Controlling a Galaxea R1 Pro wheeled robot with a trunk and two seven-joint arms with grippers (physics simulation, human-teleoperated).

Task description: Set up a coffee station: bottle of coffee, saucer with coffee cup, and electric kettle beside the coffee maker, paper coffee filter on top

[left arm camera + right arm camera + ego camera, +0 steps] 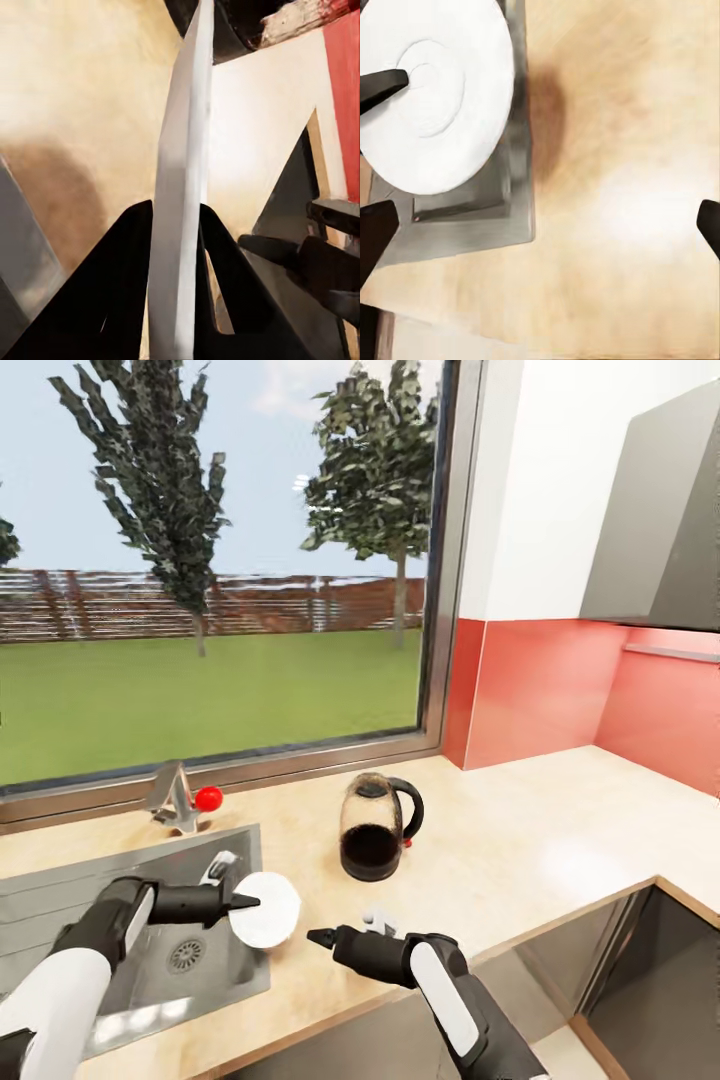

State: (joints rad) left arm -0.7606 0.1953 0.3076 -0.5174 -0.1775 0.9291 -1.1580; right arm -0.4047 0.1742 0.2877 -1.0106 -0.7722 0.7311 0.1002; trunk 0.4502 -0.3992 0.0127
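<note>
a wide window (210, 560) above the beige countertop (540, 830), red backsplash (540, 690) at right.

We see the sink (60, 905) set in the countertop (520, 840) at left, the faucet (178, 797) behind it under the window (210, 560). The electric kettle (374, 828) stands right of the sink. The saucer (266, 909) hangs over the sink's right rim, between left gripper (246, 902) and right gripper (318, 937).

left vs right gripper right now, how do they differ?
Left gripper is shut on the white saucer; right gripper is open and holds nothing. The left hangs at the sink's edge; the right hangs over bare countertop. Both are black and point toward each other.
</note>
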